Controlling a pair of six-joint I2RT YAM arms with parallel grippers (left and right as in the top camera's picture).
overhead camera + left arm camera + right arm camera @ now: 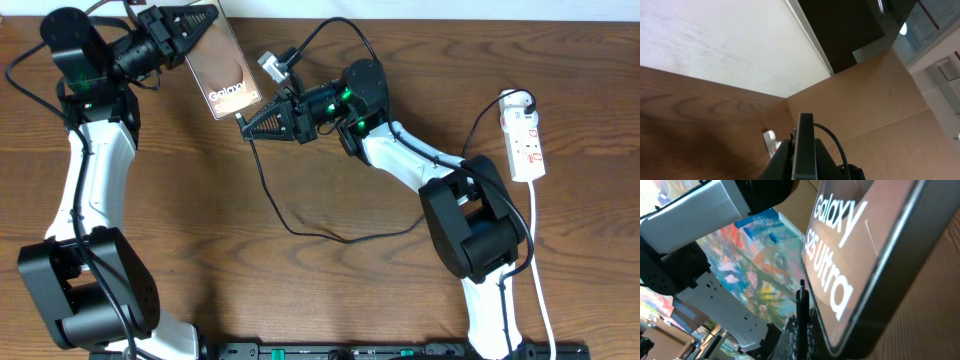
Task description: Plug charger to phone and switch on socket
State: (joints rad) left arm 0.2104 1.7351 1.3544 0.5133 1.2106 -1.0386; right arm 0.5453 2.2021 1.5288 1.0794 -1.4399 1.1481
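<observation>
Overhead: left gripper [197, 28] is clamped on the top end of the phone [224, 72], held tilted. Right gripper [252, 124] pinches the charger [290, 228] plug tip just beside the phone's lower edge. Socket [527, 140] sits well apart at the right.

Left wrist: phone edge-on between closed fingers.

Right wrist: the tip looks off the phone's edge — pushing now would likely make it skid or lever the phone loose.

No containers in view.
</observation>
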